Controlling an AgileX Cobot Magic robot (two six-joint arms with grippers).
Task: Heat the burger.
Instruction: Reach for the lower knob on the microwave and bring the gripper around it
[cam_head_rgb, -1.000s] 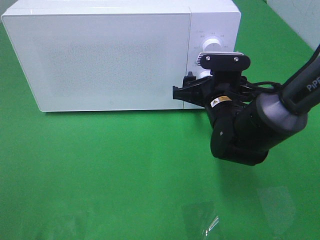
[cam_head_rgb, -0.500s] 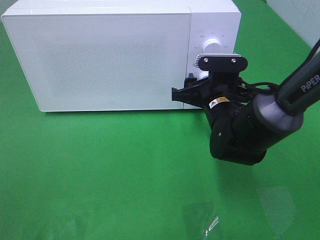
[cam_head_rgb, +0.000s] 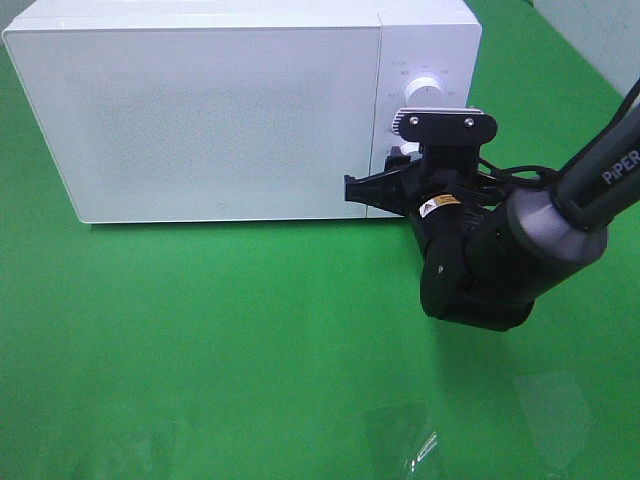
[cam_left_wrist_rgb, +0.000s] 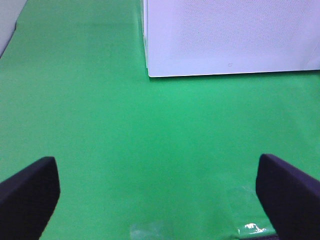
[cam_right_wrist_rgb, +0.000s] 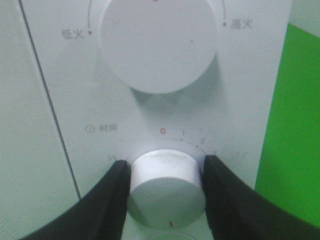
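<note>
The burger is out of view. The white microwave (cam_head_rgb: 230, 110) stands at the back with its door closed; its lower corner shows in the left wrist view (cam_left_wrist_rgb: 230, 35). My right gripper (cam_head_rgb: 400, 152) is at the control panel. In the right wrist view it (cam_right_wrist_rgb: 166, 175) is shut on the lower timer knob (cam_right_wrist_rgb: 166, 187), with one black finger (cam_right_wrist_rgb: 107, 195) on each side of it. The larger upper knob (cam_right_wrist_rgb: 157, 42) is free above it. My left gripper (cam_left_wrist_rgb: 160, 185) is open and empty, high over the green mat in front of the microwave.
The green mat (cam_head_rgb: 200, 340) covers the table. A shiny patch of clear film (cam_head_rgb: 415, 445) lies on it near the front edge. The right arm's dark body (cam_head_rgb: 480, 260) hangs in front of the microwave's right end.
The right wrist has shifted very slightly at the panel, staying on the lower knob. The microwave door stays closed.
</note>
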